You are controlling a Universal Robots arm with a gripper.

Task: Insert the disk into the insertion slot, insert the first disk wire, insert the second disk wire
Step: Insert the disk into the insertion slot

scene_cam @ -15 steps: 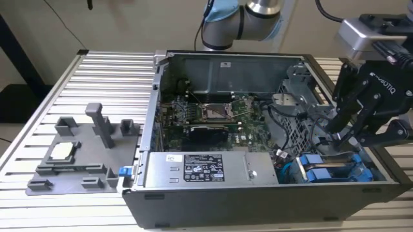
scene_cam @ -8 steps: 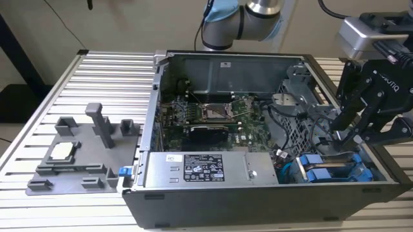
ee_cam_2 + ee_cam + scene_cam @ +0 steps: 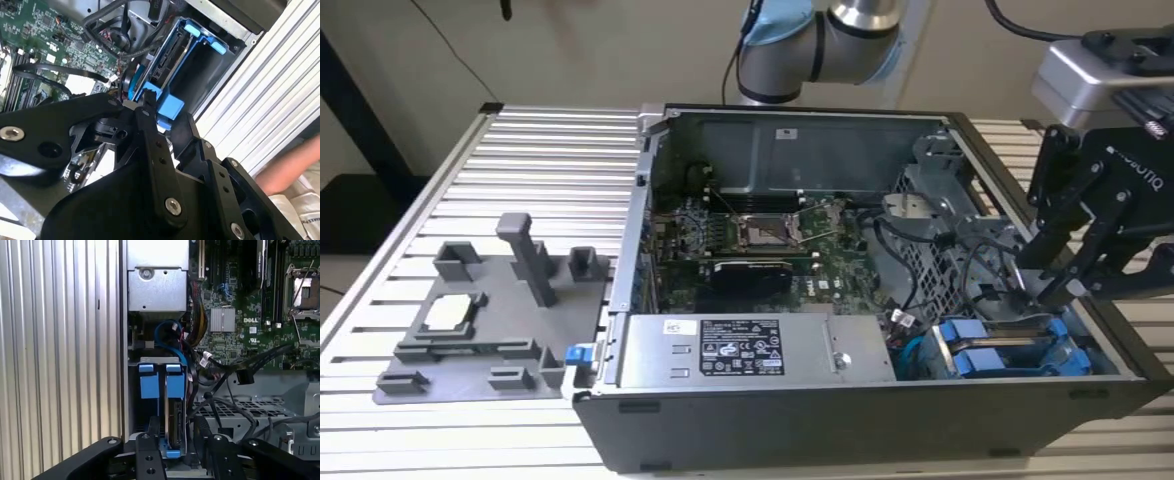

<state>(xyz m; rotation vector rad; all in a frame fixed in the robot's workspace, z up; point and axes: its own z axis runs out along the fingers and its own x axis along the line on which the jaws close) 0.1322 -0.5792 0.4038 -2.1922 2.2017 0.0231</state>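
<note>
Nearest, in the first wrist view, the gripper [image 3: 175, 440] is held over the open computer case [image 3: 854, 440], right at the end of the disk [image 3: 175, 426]; whether it is clamped or released cannot be told. The disk is set on edge in its slot in the drive bay, just beside an empty blue-tabbed slot [image 3: 146, 385]. Beyond, black cables [image 3: 225, 372] are draped over the circuit board [image 3: 235, 325], and a grey fixture plate [image 3: 480, 320] is seen on the table [image 3: 560, 150] at the exterior view's left.
</note>
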